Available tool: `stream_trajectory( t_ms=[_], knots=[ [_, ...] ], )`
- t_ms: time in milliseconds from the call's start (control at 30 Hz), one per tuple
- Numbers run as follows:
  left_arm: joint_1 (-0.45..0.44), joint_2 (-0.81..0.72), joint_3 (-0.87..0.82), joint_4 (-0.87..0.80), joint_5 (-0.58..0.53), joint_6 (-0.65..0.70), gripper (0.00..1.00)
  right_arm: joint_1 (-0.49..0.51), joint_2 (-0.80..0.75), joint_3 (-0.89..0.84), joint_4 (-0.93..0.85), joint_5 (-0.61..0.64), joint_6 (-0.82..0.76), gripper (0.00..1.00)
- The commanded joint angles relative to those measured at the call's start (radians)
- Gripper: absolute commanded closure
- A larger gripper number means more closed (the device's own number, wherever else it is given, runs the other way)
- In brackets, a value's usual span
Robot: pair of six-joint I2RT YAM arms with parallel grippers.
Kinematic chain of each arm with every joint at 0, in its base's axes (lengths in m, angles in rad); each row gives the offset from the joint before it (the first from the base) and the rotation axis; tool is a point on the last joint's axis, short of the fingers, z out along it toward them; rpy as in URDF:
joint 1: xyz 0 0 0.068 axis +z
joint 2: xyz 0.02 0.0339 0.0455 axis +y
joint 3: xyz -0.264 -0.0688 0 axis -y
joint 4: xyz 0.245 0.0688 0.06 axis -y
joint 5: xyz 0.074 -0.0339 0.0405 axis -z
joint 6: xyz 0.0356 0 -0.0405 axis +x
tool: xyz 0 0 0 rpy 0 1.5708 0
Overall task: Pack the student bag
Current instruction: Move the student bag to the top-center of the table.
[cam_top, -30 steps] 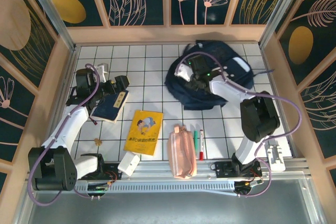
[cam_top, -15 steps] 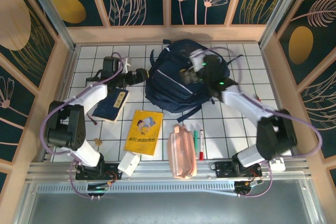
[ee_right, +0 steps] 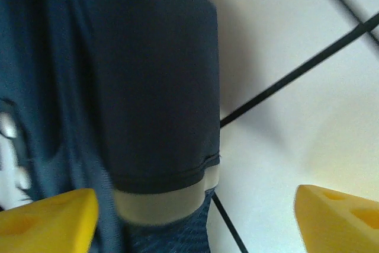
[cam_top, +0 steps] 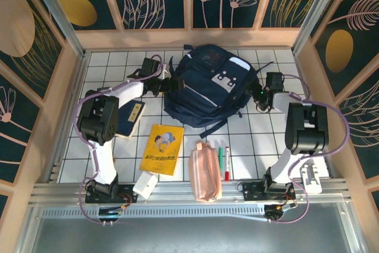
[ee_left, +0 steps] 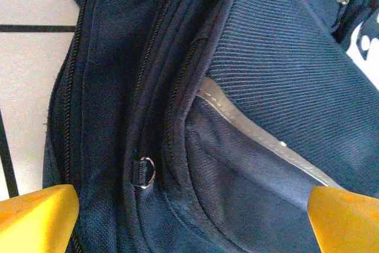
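Observation:
The student bag [cam_top: 204,96] is a large navy backpack lying at the back middle of the tiled table, white buckle patches on top. My left gripper [cam_top: 164,85] is against its left side, open. In the left wrist view its yellow fingertips [ee_left: 37,216] stand wide apart over the bag's [ee_left: 266,75] zip seams and a small metal ring [ee_left: 144,172]. My right gripper [cam_top: 259,98] is at the bag's right edge, open. In the right wrist view the bag's [ee_right: 154,87] edge with a pale stripe lies between the spread fingers [ee_right: 340,217], nearer the left one.
A navy notebook [cam_top: 127,118] lies left of the bag. In front lie a yellow book [cam_top: 161,149], a pink pouch [cam_top: 204,173], two markers [cam_top: 224,162] and a white eraser-like block [cam_top: 145,184]. Wooden walls enclose the table on three sides.
The bag has slid left to the back middle. My right gripper let go of it, opened and swung to its right edge. My left arm left the notebook and reached the bag's left side.

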Motion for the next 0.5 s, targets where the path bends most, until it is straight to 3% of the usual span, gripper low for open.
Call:
stream_trajectory(
  t_ms=[0, 33, 100, 233, 267, 300, 367, 467],
  knots=[
    [-0.006, 0.0, -0.056, -0.043, -0.004, -0.005, 0.01, 0.007, 0.075, 0.038, 0.187, -0.197, 0.004, 0.31],
    [-0.008, -0.011, -0.083, -0.023, 0.011, -0.014, 0.01, 0.017, 0.098, 0.064, 0.197, -0.218, -0.017, 0.37],
    [-0.013, -0.055, -0.156, 0.014, 0.031, -0.033, 0.01, 0.045, 0.146, 0.159, 0.158, -0.244, -0.111, 0.58],
    [-0.022, -0.172, -0.279, 0.06, 0.045, -0.06, 0.01, 0.08, 0.23, 0.361, 0.078, -0.328, -0.21, 0.8],
    [-0.022, -0.193, -0.293, 0.059, 0.046, -0.054, 0.01, 0.082, 0.254, 0.41, 0.061, -0.354, -0.223, 0.79],
    [-0.022, -0.211, -0.299, 0.052, 0.046, -0.043, 0.01, 0.083, 0.279, 0.457, 0.043, -0.37, -0.23, 0.73],
    [-0.024, -0.233, -0.287, 0.02, 0.03, -0.009, 0.02, 0.08, 0.322, 0.538, -0.001, -0.347, -0.242, 0.51],
    [-0.03, -0.262, -0.227, -0.066, -0.004, 0.063, 0.06, 0.062, 0.341, 0.578, -0.039, -0.286, -0.248, 0.45]
  ],
)
